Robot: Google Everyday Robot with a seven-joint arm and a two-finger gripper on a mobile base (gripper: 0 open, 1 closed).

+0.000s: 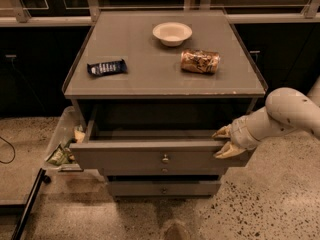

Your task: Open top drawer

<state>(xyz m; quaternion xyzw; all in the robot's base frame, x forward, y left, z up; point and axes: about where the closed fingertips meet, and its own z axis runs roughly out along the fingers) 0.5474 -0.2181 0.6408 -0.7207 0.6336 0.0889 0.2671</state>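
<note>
A: How far is the work of opening, in your opinion?

B: Most of it looks done. The top drawer point(150, 156) sits directly under the counter point(150, 81), and its front stands well forward of the counter's front edge. Under the counter I see the deep grey inside of it, and it looks bare.

A: And the hand?

B: The hand point(226, 142) is below the front right corner of the counter, right at the end of the drawer front. It is not at the knob point(165, 159), which is under the middle of the counter's front edge. The hand is partly open at the wood.

A: So what is left?

B: Maybe a little more pulling, I think. The back part of the drawer is hidden under the counter, so I cannot say if it is at its full travel. After that, the hand only has to come away.

A: Are the other things involved?

B: No. The bowl point(172, 33), the can point(200, 61) and the dark wrapper point(106, 67) lie on top of the counter, apart from each other. The lower drawer front point(163, 188), further down under the counter, appears closed.
</note>
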